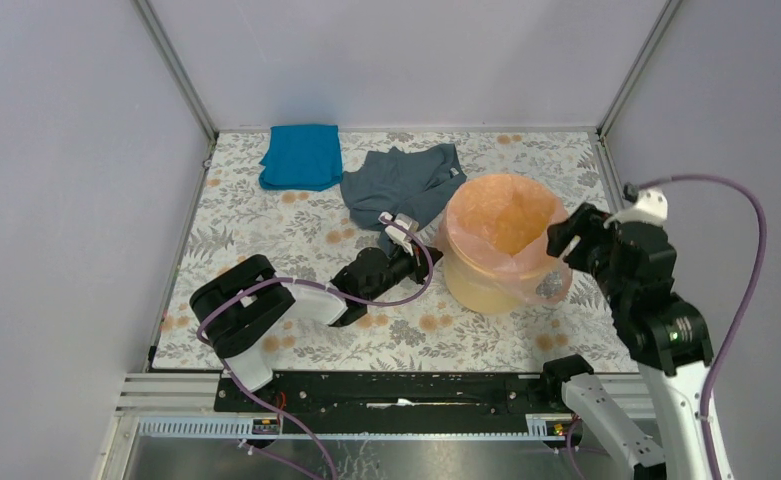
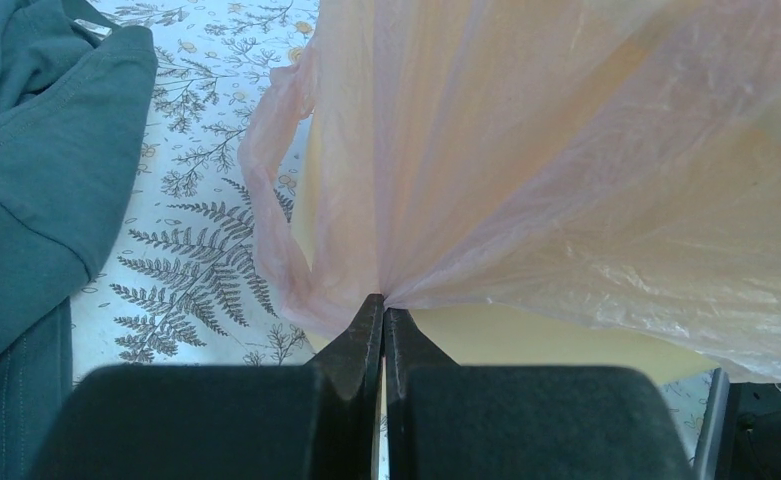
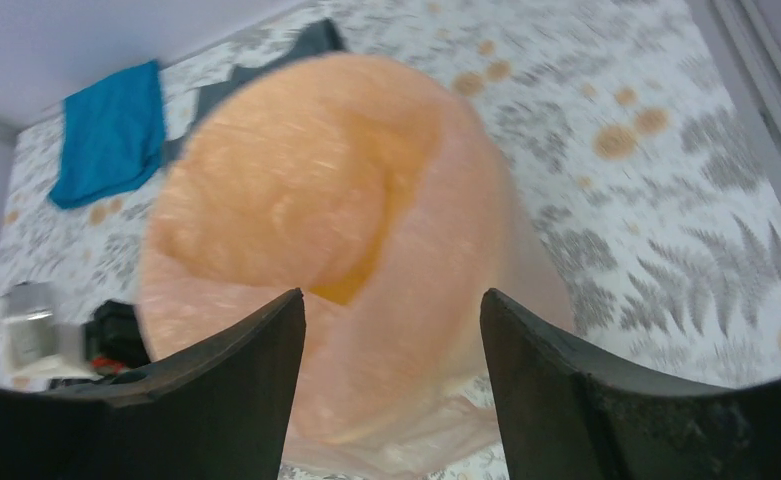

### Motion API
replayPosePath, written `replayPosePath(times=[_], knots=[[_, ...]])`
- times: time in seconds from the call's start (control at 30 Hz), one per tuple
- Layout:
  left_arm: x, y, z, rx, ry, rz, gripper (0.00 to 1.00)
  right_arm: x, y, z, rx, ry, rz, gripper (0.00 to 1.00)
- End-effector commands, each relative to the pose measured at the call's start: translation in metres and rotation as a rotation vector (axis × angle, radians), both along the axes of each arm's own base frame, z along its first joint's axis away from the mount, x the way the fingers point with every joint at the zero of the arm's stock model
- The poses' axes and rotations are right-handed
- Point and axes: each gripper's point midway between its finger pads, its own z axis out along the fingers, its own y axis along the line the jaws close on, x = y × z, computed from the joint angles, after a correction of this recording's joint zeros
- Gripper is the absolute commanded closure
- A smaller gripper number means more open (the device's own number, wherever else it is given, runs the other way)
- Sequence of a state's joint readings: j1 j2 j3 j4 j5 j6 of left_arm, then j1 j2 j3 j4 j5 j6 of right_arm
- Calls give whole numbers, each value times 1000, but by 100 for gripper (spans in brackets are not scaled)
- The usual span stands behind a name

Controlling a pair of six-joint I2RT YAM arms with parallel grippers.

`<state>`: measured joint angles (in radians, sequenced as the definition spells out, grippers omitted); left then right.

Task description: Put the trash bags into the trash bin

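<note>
The trash bag [image 1: 506, 215] is mostly in place: its thin pink film dips down inside the trash bin [image 1: 481, 290] and covers the mouth, while a loose skirt hangs over the rim and down the outer wall, bunched low on the right side. The bin stands upright on the patterned table [image 1: 266, 250], mouth facing up and long axis vertical, just in front of the grey garment [image 1: 406, 180] and well apart from the blue cloth [image 1: 301, 155]. The bag opens upward with it. In the left wrist view its pleats fan out from a single pinch point on the bin's left side. There the left gripper [image 1: 428, 256] is clenched on a fold of the film, fingers pressed together. The right gripper [image 1: 564, 245] hovers at the right rim with its fingers spread wide and nothing between them. What seems left is seating the overhang evenly around the rim, or pushing it inside, and then letting go.
</note>
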<state>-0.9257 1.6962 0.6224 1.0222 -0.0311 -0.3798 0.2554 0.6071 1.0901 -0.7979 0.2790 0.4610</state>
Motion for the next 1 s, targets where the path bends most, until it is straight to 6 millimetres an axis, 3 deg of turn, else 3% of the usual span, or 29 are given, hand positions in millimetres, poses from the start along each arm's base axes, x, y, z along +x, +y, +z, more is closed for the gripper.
replayPosePath(times=[0.0, 0.1, 0.27, 0.4, 0.53, 0.63, 0.73, 0.87, 0.97], knots=[[-2, -5, 9, -23, 6, -5, 100, 23, 50, 39, -113, 8, 371, 27], [-2, -3, 5, -13, 9, -1, 100, 22, 58, 18, -109, 214, 422, 27], [1, 5, -8, 22, 36, 41, 100, 24, 59, -34, -98, 416, 406, 27], [2, 6, -15, 31, 45, 48, 100, 34, 64, -61, -85, 433, 410, 28], [2, 2, -16, 30, 50, 38, 100, 44, 69, -94, -79, 495, 418, 39], [3, 2, -13, 32, 47, 37, 100, 46, 69, -110, -100, 532, 410, 39], [2, 2, -11, 35, 43, 33, 100, 47, 62, -103, -143, 529, 383, 37], [1, 3, -12, 40, 47, 30, 100, 61, 61, -56, -161, 403, 366, 31], [1, 2, -11, 36, 52, 31, 100, 73, 72, -51, -144, 387, 397, 24]])
